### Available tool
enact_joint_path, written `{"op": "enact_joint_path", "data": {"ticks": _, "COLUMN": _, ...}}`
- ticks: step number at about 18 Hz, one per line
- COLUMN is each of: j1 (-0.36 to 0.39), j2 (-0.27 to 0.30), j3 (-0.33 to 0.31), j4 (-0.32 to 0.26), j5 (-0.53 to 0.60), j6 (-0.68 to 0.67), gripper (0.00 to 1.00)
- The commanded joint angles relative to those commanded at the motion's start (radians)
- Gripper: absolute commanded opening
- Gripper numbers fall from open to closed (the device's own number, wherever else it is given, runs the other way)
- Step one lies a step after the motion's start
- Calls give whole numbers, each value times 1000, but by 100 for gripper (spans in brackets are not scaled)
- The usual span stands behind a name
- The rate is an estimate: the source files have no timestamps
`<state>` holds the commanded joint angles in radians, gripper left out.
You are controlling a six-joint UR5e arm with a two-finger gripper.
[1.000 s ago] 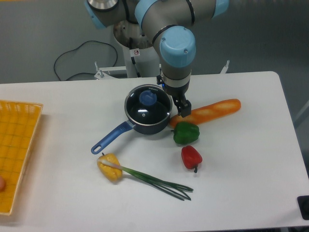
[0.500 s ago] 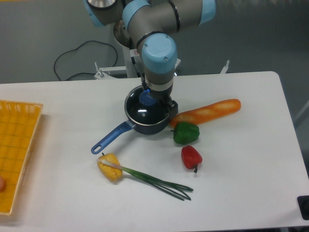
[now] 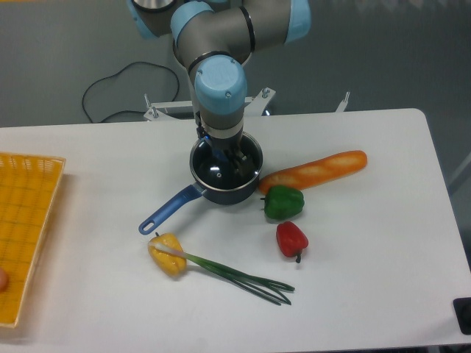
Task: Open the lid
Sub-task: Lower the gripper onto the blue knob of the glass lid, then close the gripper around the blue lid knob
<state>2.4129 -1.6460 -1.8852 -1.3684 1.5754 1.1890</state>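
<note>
The lid (image 3: 215,176) is a round glass disc with a silver rim and lies flat on the dark blue saucepan (image 3: 229,195), whose long blue handle (image 3: 168,210) points to the front left. My gripper (image 3: 229,159) hangs straight over the middle of the lid, with its fingers (image 3: 240,163) still above the glass. The wrist hides the blue knob. I cannot tell whether the fingers are around the knob or whether they are open or shut.
A long orange baguette (image 3: 315,170) lies right of the pan. A green pepper (image 3: 282,202) and a red pepper (image 3: 291,239) sit in front of it. A yellow pepper (image 3: 168,254) and green onions (image 3: 239,276) lie at the front. A yellow basket (image 3: 26,228) stands at the left edge.
My gripper has moved left, from beside the pan's right rim to over the lid's centre. It now covers the blue knob. The lid and the pan have not moved.
</note>
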Motion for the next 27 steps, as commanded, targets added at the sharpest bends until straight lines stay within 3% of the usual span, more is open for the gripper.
{"op": "enact_joint_path", "data": {"ticks": 5, "j1": 26, "j2": 54, "j3": -69, "j4": 61, "j5": 0, "j6": -15, "gripper": 100}}
{"op": "enact_joint_path", "data": {"ticks": 13, "j1": 22, "j2": 60, "j3": -77, "j4": 144, "j5": 12, "j6": -25, "gripper": 100}}
{"op": "enact_joint_path", "data": {"ticks": 17, "j1": 21, "j2": 71, "j3": -127, "j4": 199, "j5": 14, "j6": -23, "gripper": 100}}
{"op": "enact_joint_path", "data": {"ticks": 27, "j1": 17, "j2": 66, "j3": -149, "j4": 200, "j5": 32, "j6": -23, "gripper": 100}}
